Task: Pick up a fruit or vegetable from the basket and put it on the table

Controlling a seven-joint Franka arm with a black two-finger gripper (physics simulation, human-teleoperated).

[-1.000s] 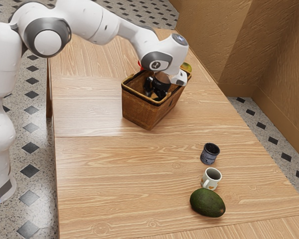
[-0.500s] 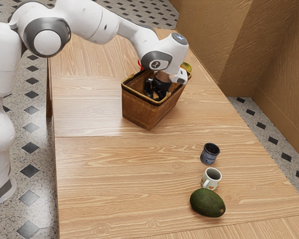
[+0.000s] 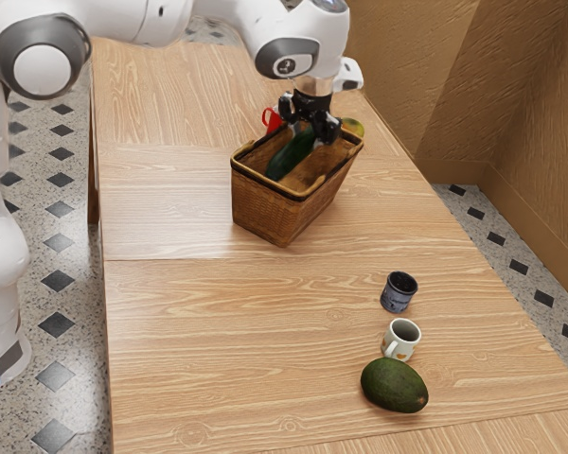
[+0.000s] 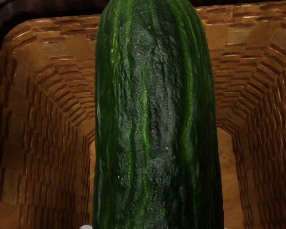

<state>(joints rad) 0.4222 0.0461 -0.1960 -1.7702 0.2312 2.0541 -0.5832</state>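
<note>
Rising out of the basket (image 3: pixel 270 206), the gripper (image 3: pixel 303 132) has gone from deep between the wicker walls to just above the rim, and a dark green cucumber (image 3: pixel 290 157) has come up with it. Half a second ago no cucumber could be made out there; now it hangs at a slant, its upper end between the two fingers, which press on it from both sides, its lower end still inside the basket. The wrist view has it running lengthwise under the hand, with the woven walls around it. So the pick looks to have worked, while the placing remains: the lift should go on until the low end clears the rim, or it could catch and twist in the grasp. Then the wooden table (image 3: pixel 199 312) offers room beside the basket, away from the avocado (image 3: pixel 394 385), white mug (image 3: pixel 399 339) and dark blue mug (image 3: pixel 398 292), which have not moved.
</note>
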